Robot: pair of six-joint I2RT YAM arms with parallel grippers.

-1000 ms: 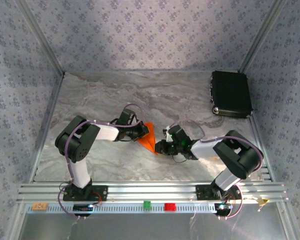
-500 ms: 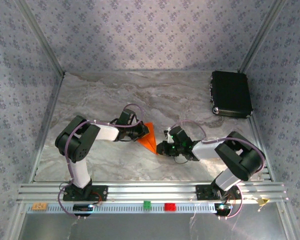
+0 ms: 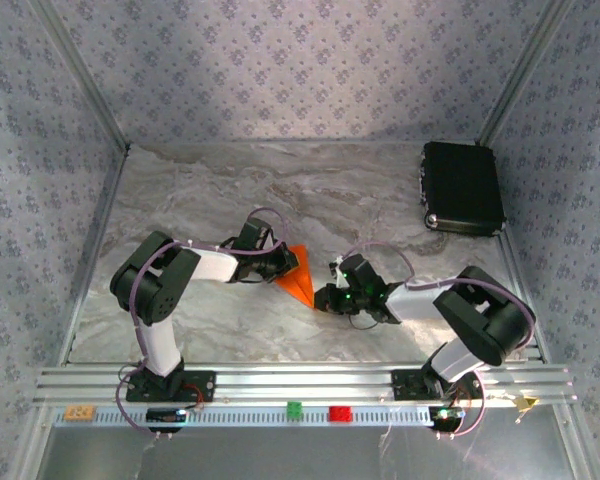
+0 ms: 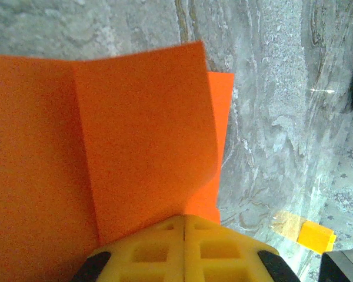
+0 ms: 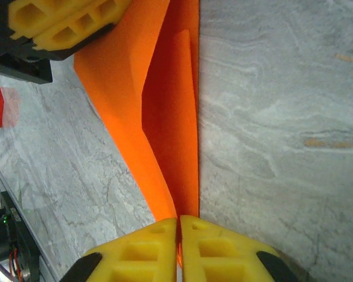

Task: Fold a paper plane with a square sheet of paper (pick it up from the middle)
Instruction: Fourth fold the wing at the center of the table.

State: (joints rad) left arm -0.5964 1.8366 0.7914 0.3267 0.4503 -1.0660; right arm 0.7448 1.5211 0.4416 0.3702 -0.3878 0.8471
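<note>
Surface (image 3: 230, 190) centre: our left hand (image 4: 183, 226) and right hand (image 5: 177, 232) both pinch tight on the paper plane (image 3: 298, 280), probably steadying its crease.

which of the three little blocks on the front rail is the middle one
The green block: the red block sits close on its right, while the yellow-orange block lies far off at the left end.

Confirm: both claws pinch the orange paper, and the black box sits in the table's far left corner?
No: the black box sits in the far right corner, per the top view. The left claw and right claw do pinch the orange paper.
</note>
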